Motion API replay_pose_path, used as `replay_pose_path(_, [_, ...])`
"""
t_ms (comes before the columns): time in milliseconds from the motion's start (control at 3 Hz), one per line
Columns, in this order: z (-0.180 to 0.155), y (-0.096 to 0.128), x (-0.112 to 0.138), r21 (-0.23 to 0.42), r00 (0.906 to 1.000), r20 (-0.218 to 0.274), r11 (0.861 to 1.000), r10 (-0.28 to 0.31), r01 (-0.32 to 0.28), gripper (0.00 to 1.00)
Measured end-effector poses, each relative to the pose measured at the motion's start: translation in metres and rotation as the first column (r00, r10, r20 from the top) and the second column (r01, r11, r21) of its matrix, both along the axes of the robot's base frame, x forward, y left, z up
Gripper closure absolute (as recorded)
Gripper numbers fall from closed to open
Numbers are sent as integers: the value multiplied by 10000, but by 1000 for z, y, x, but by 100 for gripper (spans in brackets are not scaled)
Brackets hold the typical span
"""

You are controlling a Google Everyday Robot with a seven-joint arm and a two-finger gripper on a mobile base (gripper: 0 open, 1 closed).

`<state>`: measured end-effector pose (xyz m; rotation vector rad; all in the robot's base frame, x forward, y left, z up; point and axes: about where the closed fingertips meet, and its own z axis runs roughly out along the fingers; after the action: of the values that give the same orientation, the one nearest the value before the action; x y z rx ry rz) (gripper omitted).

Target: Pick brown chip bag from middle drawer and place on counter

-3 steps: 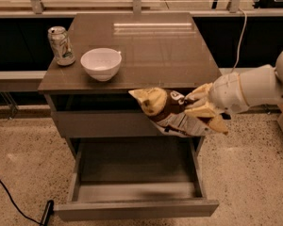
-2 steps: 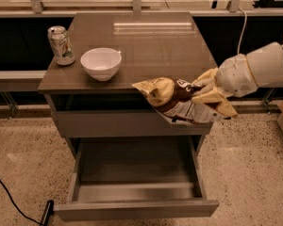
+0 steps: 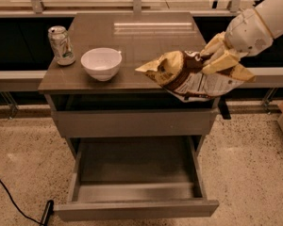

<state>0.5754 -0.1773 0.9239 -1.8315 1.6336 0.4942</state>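
In the camera view you see the gripper at two o'clock clamped on the brown chip bag, which hangs over the counter's right front edge, while the middle drawer stands open at six o'clock.

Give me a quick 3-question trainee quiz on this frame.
1. True or false: the bag lies in the open drawer.
2. Where is the gripper? A) at the counter's right front corner, shut on the bag; B) inside the drawer; C) out of view.
3. Fill in: left of the bowl stands a ___.
Key: 1 false, the drawer holds no bag; 2 A; 3 can.
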Motion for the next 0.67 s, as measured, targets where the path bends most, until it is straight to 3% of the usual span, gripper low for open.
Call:
replay_pose_path(333, [45, -8, 7, -565, 9977, 618, 9979, -288, 323, 100])
replay_pose_path(667, [45, -6, 15, -503, 9960, 798, 9977, -409, 450, 100])
